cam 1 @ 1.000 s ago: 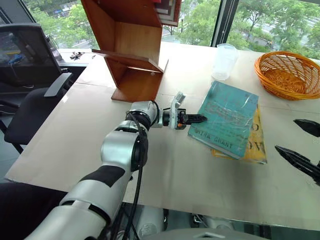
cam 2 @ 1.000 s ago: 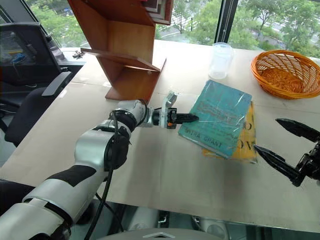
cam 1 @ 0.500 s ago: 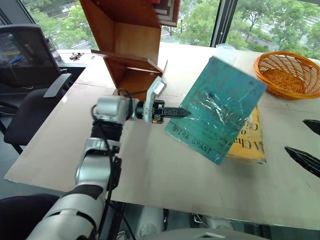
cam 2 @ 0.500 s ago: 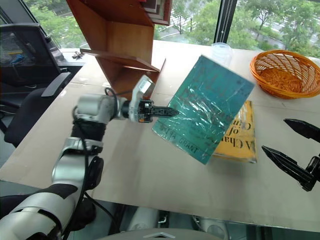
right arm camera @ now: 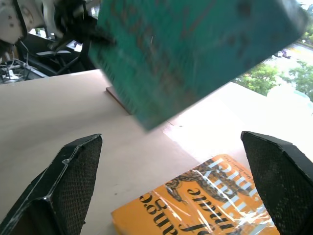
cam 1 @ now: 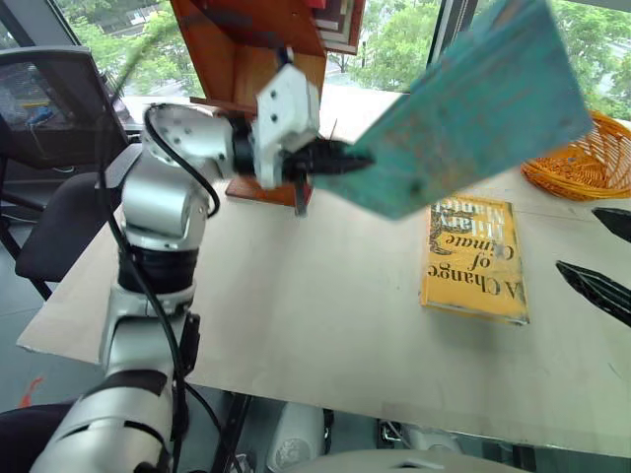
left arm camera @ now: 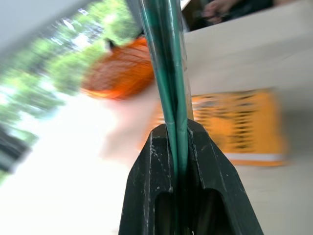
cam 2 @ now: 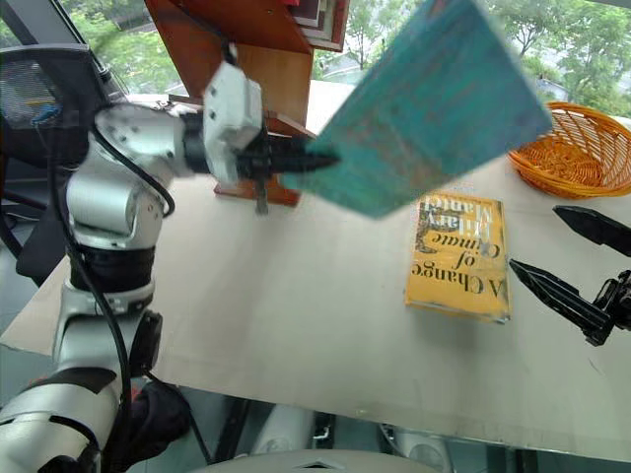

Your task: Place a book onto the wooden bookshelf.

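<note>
Left gripper (cam 1: 340, 161) is clamped tight on the teal book (cam 1: 473, 108), holding it tilted in the air above the table (cam 1: 325, 315), beside the wooden bookshelf (cam 1: 258, 39). Right gripper (cam 2: 567, 261) hangs spread wide, empty, near the yellow book (cam 1: 476, 258).

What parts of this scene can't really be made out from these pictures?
- The book, lifted by the left gripper: cover lettering smeared by motion blur in both eye views.
- The wooden bookshelf: upper part cut off by the top edge.
- Orange basket: partly behind the book, contents unseen.
- Yellow book: small print illegible.
</note>
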You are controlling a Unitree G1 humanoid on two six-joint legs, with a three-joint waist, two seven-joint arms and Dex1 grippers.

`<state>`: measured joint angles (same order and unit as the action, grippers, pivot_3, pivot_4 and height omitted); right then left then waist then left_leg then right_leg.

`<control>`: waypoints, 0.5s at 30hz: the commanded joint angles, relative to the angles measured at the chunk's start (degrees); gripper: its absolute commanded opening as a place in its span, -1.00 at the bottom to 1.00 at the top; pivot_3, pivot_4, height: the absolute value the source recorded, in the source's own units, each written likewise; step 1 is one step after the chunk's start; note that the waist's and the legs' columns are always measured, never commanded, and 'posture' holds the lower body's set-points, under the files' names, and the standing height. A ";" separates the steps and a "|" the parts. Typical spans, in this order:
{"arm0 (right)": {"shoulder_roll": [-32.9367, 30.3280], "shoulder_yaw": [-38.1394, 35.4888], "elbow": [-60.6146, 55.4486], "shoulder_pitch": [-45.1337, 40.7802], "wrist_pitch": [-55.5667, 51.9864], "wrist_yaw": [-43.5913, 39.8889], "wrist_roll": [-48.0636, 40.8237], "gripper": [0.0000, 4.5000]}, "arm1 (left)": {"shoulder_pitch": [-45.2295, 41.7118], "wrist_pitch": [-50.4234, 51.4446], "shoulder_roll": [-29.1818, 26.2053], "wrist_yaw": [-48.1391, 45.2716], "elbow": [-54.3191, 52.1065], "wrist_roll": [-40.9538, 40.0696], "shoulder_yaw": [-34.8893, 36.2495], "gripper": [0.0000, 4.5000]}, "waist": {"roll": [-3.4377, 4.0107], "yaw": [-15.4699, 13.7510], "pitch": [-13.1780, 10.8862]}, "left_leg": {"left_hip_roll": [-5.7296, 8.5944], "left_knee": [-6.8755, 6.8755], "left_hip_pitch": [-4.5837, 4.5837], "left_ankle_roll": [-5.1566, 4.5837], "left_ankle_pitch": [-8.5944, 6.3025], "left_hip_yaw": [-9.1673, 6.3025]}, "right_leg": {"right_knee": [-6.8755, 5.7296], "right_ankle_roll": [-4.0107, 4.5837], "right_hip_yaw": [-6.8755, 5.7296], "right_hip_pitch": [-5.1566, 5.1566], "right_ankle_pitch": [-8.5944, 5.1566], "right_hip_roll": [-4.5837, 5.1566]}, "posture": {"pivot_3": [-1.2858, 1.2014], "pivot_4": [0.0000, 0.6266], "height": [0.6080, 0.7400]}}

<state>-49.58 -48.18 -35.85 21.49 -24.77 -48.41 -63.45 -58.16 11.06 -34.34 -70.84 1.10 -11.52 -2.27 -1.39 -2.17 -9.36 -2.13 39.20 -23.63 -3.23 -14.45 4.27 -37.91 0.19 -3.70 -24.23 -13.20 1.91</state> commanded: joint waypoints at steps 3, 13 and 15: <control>0.51 1.62 0.01 -3.40 0.62 -0.43 1.01 1.00 | -9.12 -24.79 -4.40 6.41 12.14 10.00 0.19 -0.99 | 0.01 -0.01 0.00 | 0.01 -0.01 -0.01 -0.01 0.00 0.03 | 0.02 -0.04 0.00 0.00 -0.01 -0.04 | 0.03 -0.52 1.00; 2.88 6.17 0.75 -8.67 1.63 -0.66 3.30 1.00 | -18.57 -45.29 -15.96 13.79 36.67 32.03 -10.17 -0.99 | 0.01 0.09 -0.01 | -0.01 -0.01 -0.01 -0.01 0.00 0.06 | 0.01 -0.14 -0.05 -0.02 -0.06 -0.07 | 0.03 -0.52 1.00; 3.22 6.37 0.39 -8.92 1.60 -0.61 3.54 1.00 | -19.78 -45.13 -17.55 11.94 39.65 34.29 -12.23 -0.99 | 0.00 0.06 -0.03 | -0.01 -0.02 -0.03 -0.01 0.00 0.08 | 0.01 -0.14 -0.03 -0.04 -0.06 -0.08 | 0.03 -0.52 1.00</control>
<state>-46.49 -40.95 -34.85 13.13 -24.28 -48.76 -60.04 -75.29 -33.44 -50.29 -58.77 39.40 21.04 -14.28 -1.39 -2.11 -9.38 -2.14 39.19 -23.69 -3.25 -14.46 4.33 -37.89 0.05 -3.76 -24.28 -13.27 1.84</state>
